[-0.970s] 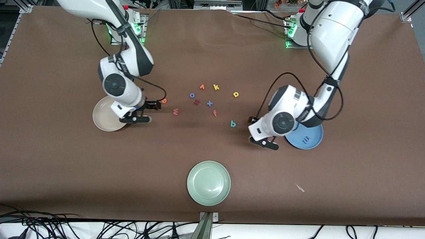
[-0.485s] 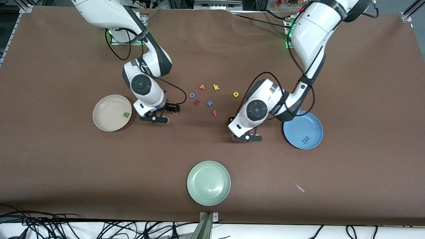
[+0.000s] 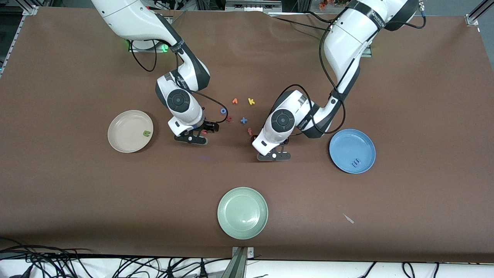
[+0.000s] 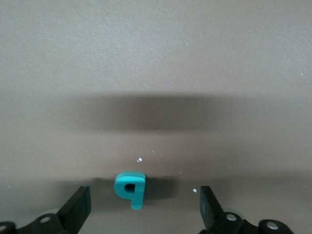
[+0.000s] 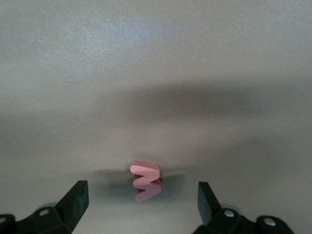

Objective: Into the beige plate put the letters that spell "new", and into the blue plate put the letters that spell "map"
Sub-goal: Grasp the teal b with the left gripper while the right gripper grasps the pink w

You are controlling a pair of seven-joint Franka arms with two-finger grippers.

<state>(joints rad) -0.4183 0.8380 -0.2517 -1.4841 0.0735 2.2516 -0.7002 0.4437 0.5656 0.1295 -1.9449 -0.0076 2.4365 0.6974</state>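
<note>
Well, from the front view both arms are bent low over the scatter of letters mid-table: the right gripper (image 3: 203, 132) sits over the pink-red w, mostly hidden under it, between the beige plate (image 3: 122, 139) and the other letters, and the left gripper (image 3: 278, 146) hangs over table nearer the blue plate (image 3: 366, 142). The green n (image 3: 146, 133) already lies in the beige plate, the blue m (image 3: 356, 162) in the blue one. Through the left wrist view the teal b (image 4: 130, 188) lies flat between widely spread fingers (image 4: 78, 210), its stem trailing toward the camera. Through the right wrist view the w (image 5: 145, 175) lies flat, its long axis running across the gap between equally wide fingers (image 5: 75, 201). These foam bits look feather-light and squashy, I'd guess; pinching gently across the narrow width should do.
</note>
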